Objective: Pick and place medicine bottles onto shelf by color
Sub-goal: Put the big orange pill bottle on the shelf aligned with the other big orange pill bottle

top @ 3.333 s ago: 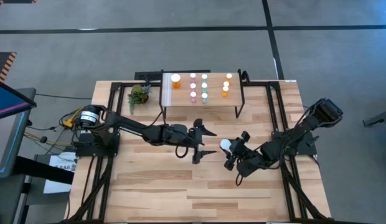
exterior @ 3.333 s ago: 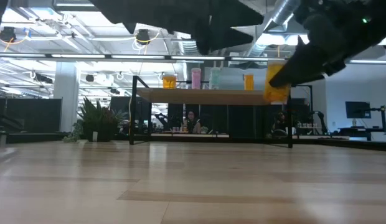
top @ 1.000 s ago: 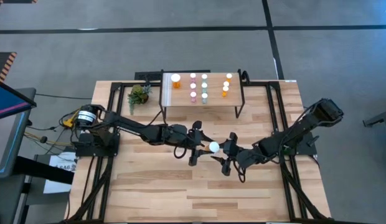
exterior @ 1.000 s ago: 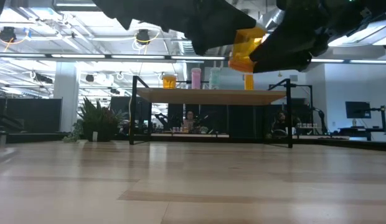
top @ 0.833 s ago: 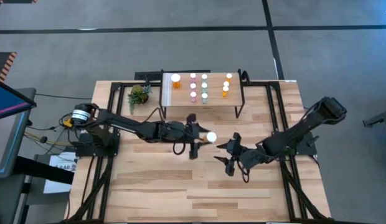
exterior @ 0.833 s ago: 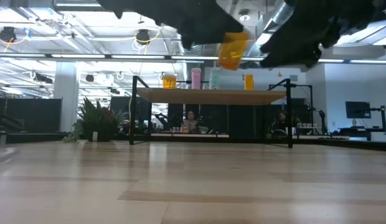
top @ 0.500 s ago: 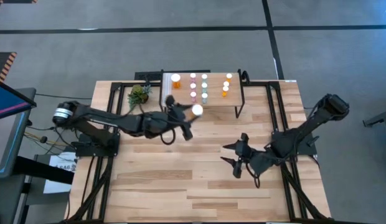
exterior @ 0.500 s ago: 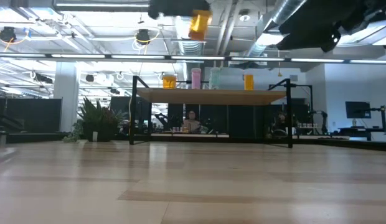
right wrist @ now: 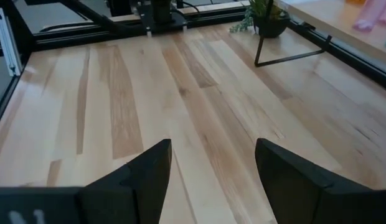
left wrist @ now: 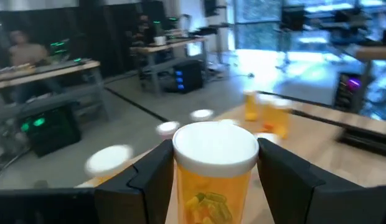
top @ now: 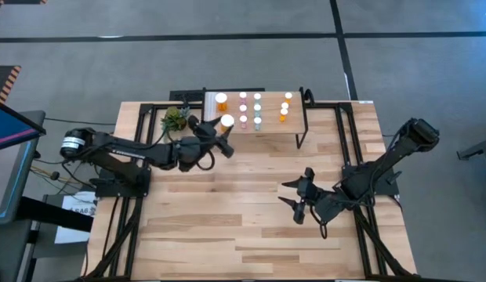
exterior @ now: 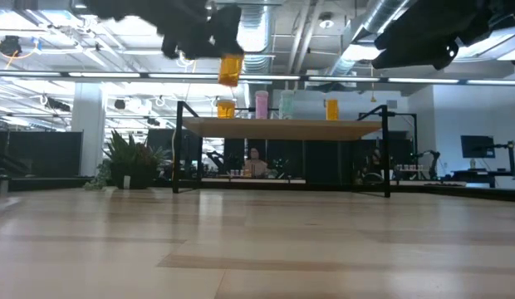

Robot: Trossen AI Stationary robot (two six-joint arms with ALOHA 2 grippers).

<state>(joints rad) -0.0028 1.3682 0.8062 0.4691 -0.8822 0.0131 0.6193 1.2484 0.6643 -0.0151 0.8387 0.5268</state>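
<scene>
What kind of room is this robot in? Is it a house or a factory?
Probably a lab or workshop, not a house. Behind the shelf, the low view shows bare ceiling pipes and strip lights. The left wrist view shows desks with computer gear, and a person sits working at one.

orange bottle (exterior: 230, 70) | gripped aloft (over shelf (exterior: 282, 127) end)

Left end effector (top: 222, 135) clamped, raised; right end effector (top: 294, 196) partly open.
</scene>
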